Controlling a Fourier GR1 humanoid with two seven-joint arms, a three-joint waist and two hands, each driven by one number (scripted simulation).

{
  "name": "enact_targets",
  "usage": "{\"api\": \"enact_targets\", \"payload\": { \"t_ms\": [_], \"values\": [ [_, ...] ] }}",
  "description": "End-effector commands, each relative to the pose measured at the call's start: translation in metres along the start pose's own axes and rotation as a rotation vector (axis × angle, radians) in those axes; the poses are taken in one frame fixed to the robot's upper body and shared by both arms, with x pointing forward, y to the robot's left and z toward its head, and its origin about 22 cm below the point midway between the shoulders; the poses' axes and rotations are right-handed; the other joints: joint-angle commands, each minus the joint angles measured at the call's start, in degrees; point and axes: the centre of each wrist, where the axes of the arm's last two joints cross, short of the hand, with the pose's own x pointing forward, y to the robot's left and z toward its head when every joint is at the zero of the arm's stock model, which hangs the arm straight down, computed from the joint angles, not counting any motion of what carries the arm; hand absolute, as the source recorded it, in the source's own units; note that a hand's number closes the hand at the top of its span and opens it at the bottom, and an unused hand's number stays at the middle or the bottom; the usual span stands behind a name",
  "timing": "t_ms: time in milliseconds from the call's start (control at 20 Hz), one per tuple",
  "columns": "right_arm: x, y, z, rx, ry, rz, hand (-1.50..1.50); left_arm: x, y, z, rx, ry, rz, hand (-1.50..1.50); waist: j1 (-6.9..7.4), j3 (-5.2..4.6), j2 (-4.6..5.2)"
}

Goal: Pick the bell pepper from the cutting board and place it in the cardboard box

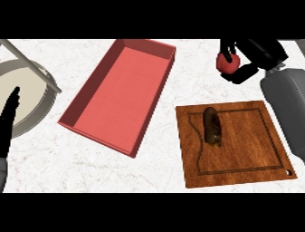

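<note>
My right hand (251, 56) is at the upper right, above the far edge of the wooden cutting board (248, 158), with its fingers curled round a red bell pepper (227, 64). The pepper is lifted off the board and partly hidden by the fingers. To the left of the hand lies the box (98, 115), a long red open tray set at a slant in the middle of the counter. My left hand (0, 131) rests open at the left edge, fingers pointing up.
A brown elongated item (212, 125) lies on the upper middle of the cutting board. A round pale plate or bowl with a grey rim (40, 97) sits at the far left, partly behind the left hand. The counter top is white marble.
</note>
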Motion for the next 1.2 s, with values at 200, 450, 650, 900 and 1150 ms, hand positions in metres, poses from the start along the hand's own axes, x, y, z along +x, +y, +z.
{"api": "enact_targets", "payload": {
  "t_ms": [200, 450, 650, 900, 1150],
  "values": [
    [0.045, -0.049, -0.037, -0.064, -0.164, -0.103, 1.50, -0.012, 0.013, 0.007, -0.004, 0.012, 0.010, 0.00, -0.29, -0.24, -0.14],
    [0.111, -0.032, -0.082, -0.042, -0.172, -0.274, 1.50, -0.010, -0.002, 0.000, -0.025, 0.016, 0.011, 0.00, -0.04, -0.26, -0.03],
    [0.140, -0.038, -0.102, -0.046, -0.143, -0.348, 1.50, -0.008, 0.010, -0.006, -0.028, 0.022, 0.011, 0.00, 0.07, -0.25, 0.02],
    [0.172, -0.036, -0.133, 0.012, -0.097, -0.438, 1.50, 0.011, -0.009, -0.009, -0.021, -0.011, 0.009, 0.00, 1.11, -0.25, 0.36],
    [0.181, -0.020, -0.145, 0.035, -0.045, -0.474, 1.50, 0.004, -0.005, -0.007, -0.054, -0.007, 0.001, 0.00, 2.09, -0.29, 0.53]
  ]
}}
